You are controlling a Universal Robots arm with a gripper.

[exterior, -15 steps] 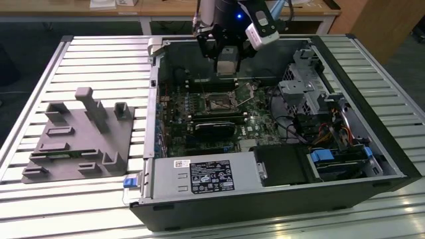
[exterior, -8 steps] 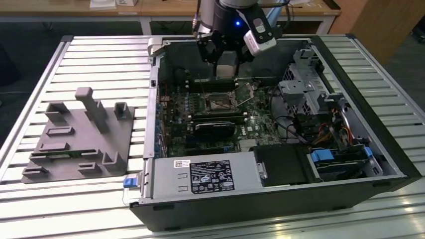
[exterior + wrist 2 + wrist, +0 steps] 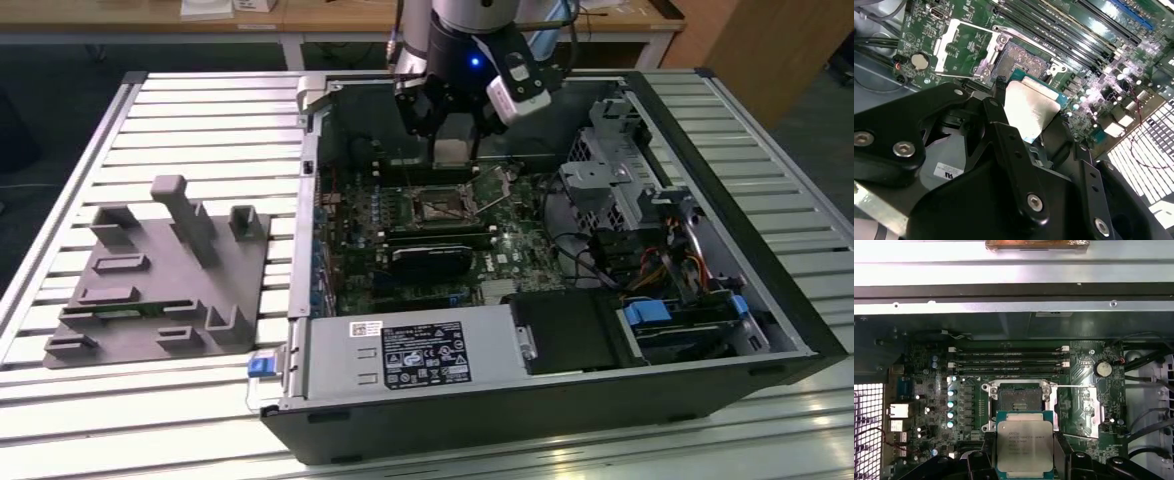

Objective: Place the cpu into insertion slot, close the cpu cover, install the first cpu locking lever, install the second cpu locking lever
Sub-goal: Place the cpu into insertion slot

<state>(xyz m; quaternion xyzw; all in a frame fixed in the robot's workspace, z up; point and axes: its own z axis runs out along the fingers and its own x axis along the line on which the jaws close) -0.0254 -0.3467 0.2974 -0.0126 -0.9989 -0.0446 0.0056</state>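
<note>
Silvery-grey metal sits between my fingers: I have the cpu [image 3: 1025, 446] pinched by two opposite edges, so my gripper [image 3: 1025, 460] is closed only to the chip's width. The chip lies flat with its metal face up. It hangs clear of the motherboard [image 3: 929, 390] inside the open computer case [image 3: 534, 400], near the insertion slot [image 3: 1018, 401] but, as I judge it, not squarely over it. The cpu is not yet in the slot.

The slot lies bare, its dark centre showing. The cpu cover [image 3: 1077, 412] is swung open and lies flat just beside it, so nothing blocks the way down. The memory slots [image 3: 1009, 362] run along the slot's far side.

To do this well, I think I must bring the chip's edges parallel to the slot's silvery rim and centre it before I come down. I should keep it level so no corner lands first, and use no force, since the contacts below look delicate. My fingertips reach past the chip's edges, so they could catch the rim or the open cover, and I mind that clearance.
</note>
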